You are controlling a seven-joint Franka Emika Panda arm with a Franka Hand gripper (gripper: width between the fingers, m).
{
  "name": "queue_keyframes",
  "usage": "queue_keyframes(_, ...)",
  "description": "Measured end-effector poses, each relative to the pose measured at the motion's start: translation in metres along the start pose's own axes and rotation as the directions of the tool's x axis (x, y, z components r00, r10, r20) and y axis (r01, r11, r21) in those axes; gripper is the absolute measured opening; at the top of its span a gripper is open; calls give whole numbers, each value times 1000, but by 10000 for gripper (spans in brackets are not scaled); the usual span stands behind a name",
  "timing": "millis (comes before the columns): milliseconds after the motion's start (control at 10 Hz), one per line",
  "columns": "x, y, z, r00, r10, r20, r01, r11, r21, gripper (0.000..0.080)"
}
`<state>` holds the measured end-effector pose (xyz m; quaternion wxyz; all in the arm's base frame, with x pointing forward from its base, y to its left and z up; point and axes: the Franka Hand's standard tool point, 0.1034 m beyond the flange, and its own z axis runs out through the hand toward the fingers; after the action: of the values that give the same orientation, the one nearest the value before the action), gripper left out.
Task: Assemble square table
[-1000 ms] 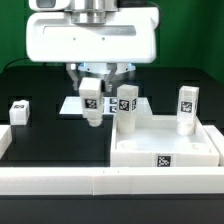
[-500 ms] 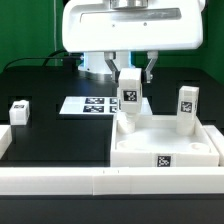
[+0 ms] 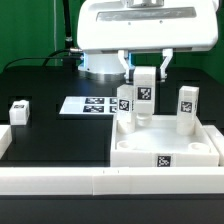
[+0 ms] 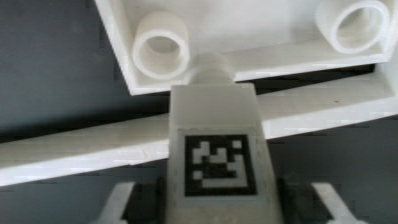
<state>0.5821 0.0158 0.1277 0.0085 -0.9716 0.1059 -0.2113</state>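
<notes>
My gripper (image 3: 145, 78) is shut on a white block leg (image 3: 145, 93) and holds it upright over the front part of the square tabletop (image 3: 196, 150). In the wrist view the held leg (image 4: 217, 130) shows its tag between the two fingers (image 4: 127, 203), with the gripper (image 4: 217, 208) above the tabletop's rim (image 4: 125, 40) and a round socket (image 4: 164, 45). A second leg (image 3: 125, 104) stands at the tabletop's corner on the exterior view's left. A third leg (image 3: 186, 109) stands on the exterior view's right. A fourth leg (image 3: 18, 111) lies on the table, far on the exterior view's left.
The marker board (image 3: 85, 104) lies flat behind and to the exterior view's left of the tabletop. A long low white border rail (image 3: 70, 180) runs along the front. The arm's large white body (image 3: 150, 25) hangs over the tabletop.
The gripper has carried the leg toward the exterior view's right, from over the marker board, past the standing leg, to above the tabletop. The grip has stayed the same.
</notes>
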Motion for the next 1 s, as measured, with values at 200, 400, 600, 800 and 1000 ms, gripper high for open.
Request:
queue_keyframes(200,-9,-20,5,1000,-29,7,28,1000,10,285)
queue_keyframes(400,-12,-57,11,997,-69,24,69,997,30,285)
queue_keyframes(600,-11,-63,14,995,-93,29,92,995,28,285)
queue_keyframes(800,-14,-66,16,995,-100,31,99,995,29,285)
queue_keyframes(1000,-23,-96,21,985,-173,22,172,984,34,285)
